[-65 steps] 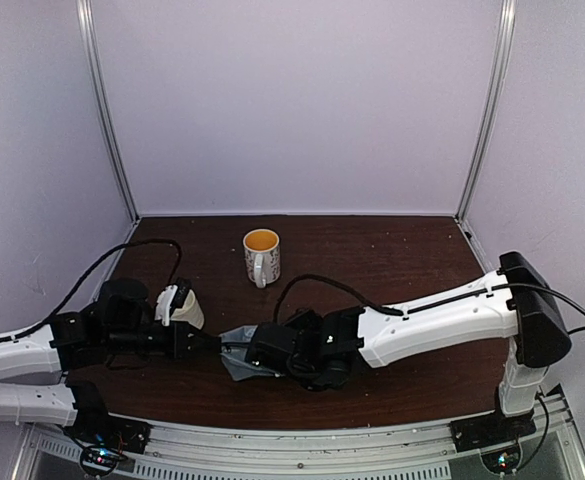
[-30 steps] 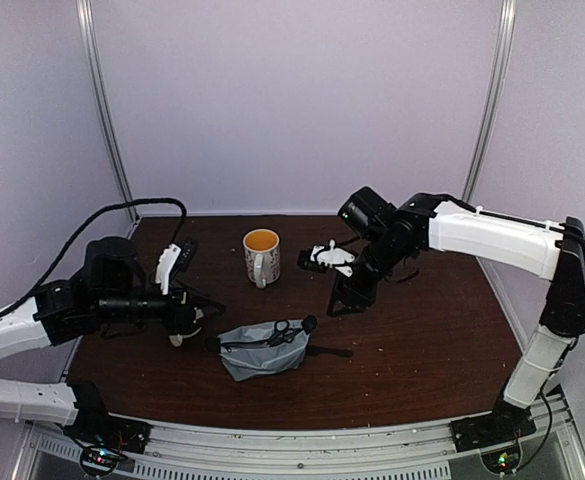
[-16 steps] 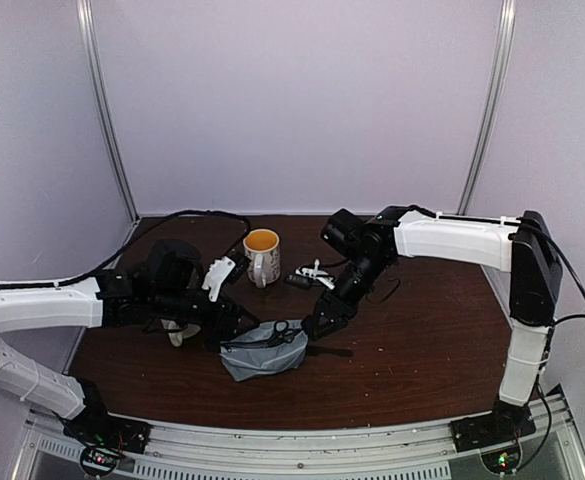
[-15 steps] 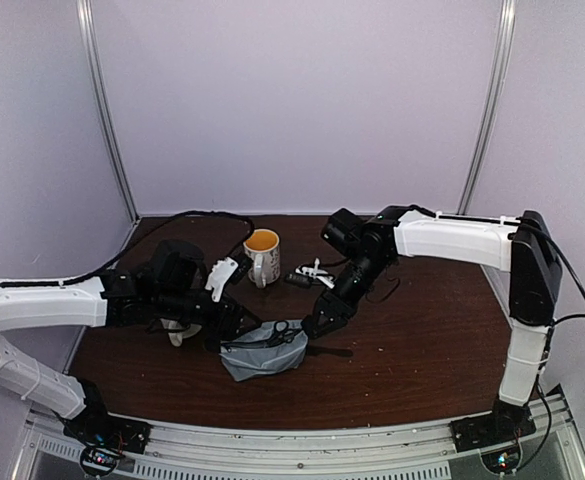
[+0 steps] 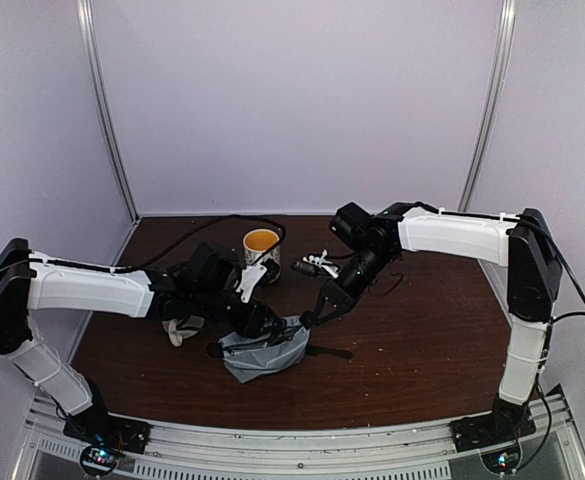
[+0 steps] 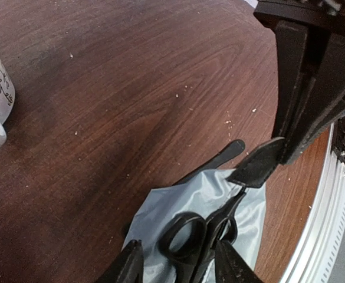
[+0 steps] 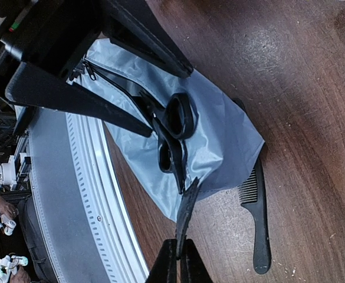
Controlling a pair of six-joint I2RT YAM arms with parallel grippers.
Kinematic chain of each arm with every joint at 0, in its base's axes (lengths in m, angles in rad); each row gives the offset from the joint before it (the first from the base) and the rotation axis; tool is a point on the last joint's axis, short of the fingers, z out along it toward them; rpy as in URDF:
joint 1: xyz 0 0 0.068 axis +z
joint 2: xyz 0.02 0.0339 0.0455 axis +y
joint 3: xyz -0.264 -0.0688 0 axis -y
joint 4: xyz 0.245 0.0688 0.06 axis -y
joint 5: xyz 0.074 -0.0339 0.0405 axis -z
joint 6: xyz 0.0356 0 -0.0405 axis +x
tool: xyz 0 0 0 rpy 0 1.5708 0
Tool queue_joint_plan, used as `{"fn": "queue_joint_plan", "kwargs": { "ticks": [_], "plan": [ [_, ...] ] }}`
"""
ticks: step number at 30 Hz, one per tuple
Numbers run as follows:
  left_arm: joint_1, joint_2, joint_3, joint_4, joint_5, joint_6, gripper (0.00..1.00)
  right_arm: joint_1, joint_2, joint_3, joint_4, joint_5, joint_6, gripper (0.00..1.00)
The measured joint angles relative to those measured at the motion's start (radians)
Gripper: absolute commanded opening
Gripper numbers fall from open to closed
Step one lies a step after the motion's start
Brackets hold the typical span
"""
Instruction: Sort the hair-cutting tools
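Observation:
A pair of black-handled scissors [image 6: 203,237] lies on the grey fabric pouch [image 6: 173,207], also seen from the right wrist as scissors [image 7: 173,131] on the pouch [image 7: 222,138]. My left gripper [image 6: 178,268] is open, one finger on each side of the scissor handles. My right gripper [image 7: 178,258] is shut on the pouch's black pull tab [image 7: 187,212]. The long black comb [image 7: 258,219] lies partly under the pouch edge. From above, the left gripper [image 5: 262,322] and right gripper [image 5: 310,317] meet over the pouch [image 5: 262,357]. The right arm's wrist camera is behind them.
An upright cream mug [image 5: 261,246] stands at the back, left of the right arm's wrist camera. A second mug [image 5: 182,330] lies tipped beside the left arm. The table's metal front rail [image 7: 110,194] runs close to the pouch.
Both arms have come in to the pouch. The right gripper has come in and is shut on the pull tab. The left gripper has reached over the scissors.

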State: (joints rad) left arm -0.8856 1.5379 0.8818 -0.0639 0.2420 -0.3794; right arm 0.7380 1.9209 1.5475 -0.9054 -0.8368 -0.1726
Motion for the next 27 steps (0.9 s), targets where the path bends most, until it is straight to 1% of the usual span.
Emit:
{"fn": "queue_joint_plan", "kwargs": {
  "ticks": [3, 7, 11, 13, 17, 21, 24, 25, 27],
  "plan": [
    [0.0, 0.02, 0.006, 0.002, 0.0, -0.001, 0.44, 0.0, 0.0, 0.0, 0.0, -0.003, 0.0, 0.03],
    [0.0, 0.023, 0.008, 0.002, -0.002, -0.001, 0.41, 0.0, 0.0, 0.0, 0.0, -0.014, -0.001, 0.03],
    [0.0, 0.049, 0.025, 0.002, 0.027, 0.0, 0.4, 0.0, 0.001, 0.0, -0.001, -0.021, -0.003, 0.03],
    [0.0, 0.07, 0.037, 0.003, 0.039, 0.0, 0.34, 0.0, 0.004, 0.0, -0.002, -0.023, -0.003, 0.03],
    [0.001, 0.088, 0.042, 0.001, 0.052, 0.0, 0.26, 0.0, 0.01, 0.0, -0.003, -0.024, -0.003, 0.03],
    [0.001, 0.085, 0.042, -0.005, 0.05, 0.005, 0.15, 0.0, 0.011, 0.0, -0.003, -0.024, -0.003, 0.03],
    [0.001, 0.052, 0.042, -0.032, 0.044, 0.01, 0.08, 0.0, 0.011, 0.0, -0.003, -0.026, -0.003, 0.03],
    [0.001, 0.032, 0.04, -0.047, 0.042, 0.015, 0.05, 0.0, 0.011, 0.0, -0.003, -0.027, -0.003, 0.03],
    [0.0, -0.014, 0.034, -0.073, 0.042, 0.022, 0.01, 0.0, 0.011, 0.0, 0.001, -0.031, -0.003, 0.03]
  ]
}}
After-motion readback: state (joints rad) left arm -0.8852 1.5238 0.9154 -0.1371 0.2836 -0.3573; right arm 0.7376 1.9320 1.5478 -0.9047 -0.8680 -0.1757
